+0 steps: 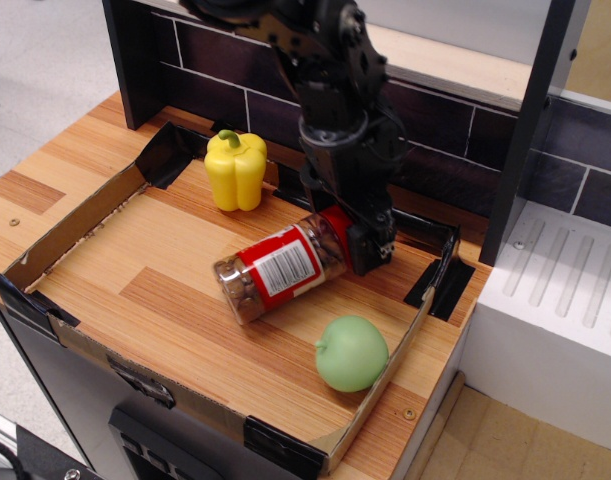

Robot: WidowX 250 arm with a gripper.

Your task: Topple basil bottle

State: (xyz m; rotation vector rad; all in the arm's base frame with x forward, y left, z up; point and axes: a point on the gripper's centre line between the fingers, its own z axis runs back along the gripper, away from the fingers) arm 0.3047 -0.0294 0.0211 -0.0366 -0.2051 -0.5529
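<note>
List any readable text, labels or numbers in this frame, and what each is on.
No text can be read.
basil bottle: the red-and-white label shows a barcode panel; its bars and any digits are too small and blurred to read.
gripper: faint light marks on one finger, unreadable.

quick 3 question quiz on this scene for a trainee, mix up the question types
1. True or false: the basil bottle is standing upright.
2. Which object lies nearest the tray's front right corner? A) yellow bell pepper B) green ball C) basil bottle
3. Fill in: the gripper is at the bottle's ____ end.

Key:
1. False; it lies on its side on the tray, base pointing front left.
2. B
3. Lid; the red lid sits by the jaws, though whether they grip it cannot be told.
</note>
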